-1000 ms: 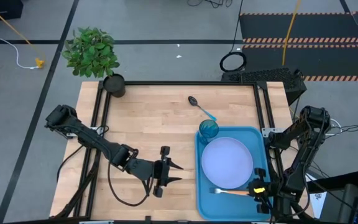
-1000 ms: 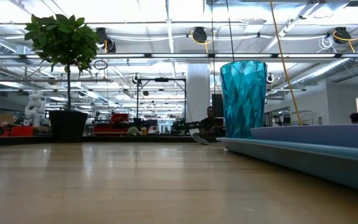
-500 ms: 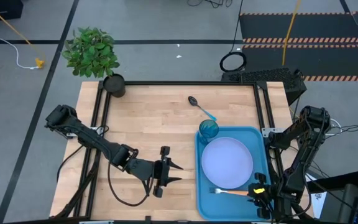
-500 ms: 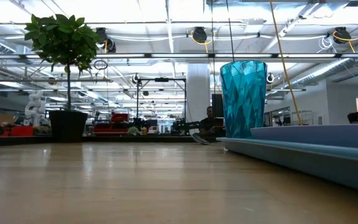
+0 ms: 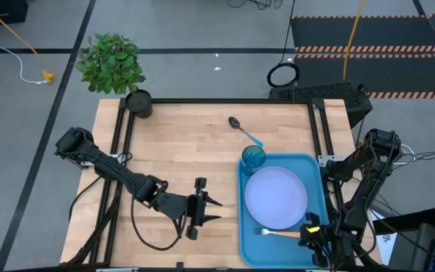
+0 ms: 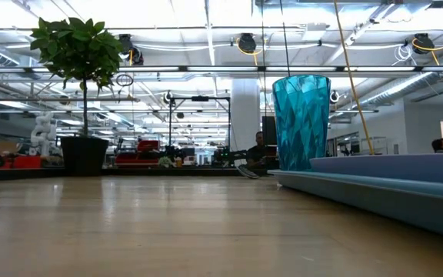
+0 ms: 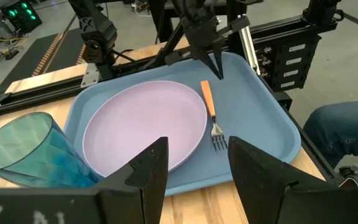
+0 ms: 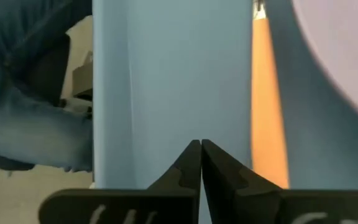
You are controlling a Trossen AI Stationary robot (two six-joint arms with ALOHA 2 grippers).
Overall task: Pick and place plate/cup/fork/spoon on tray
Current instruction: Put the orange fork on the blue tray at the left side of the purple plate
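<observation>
My right gripper (image 5: 313,242), fingers pressed together on nothing, hangs over the tray (image 5: 250,249) beside the fork (image 5: 278,233), while my left gripper (image 5: 202,210) waits spread apart mid-table.

A potted plant (image 5: 114,64) (black pot) stands at the table's (image 5: 180,159) far-left corner.

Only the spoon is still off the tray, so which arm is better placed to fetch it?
Probably the left: its open tool hovers over the bare table. The spoon lies beyond the tray, while the shut right tool sits at the tray's near corner.
</observation>
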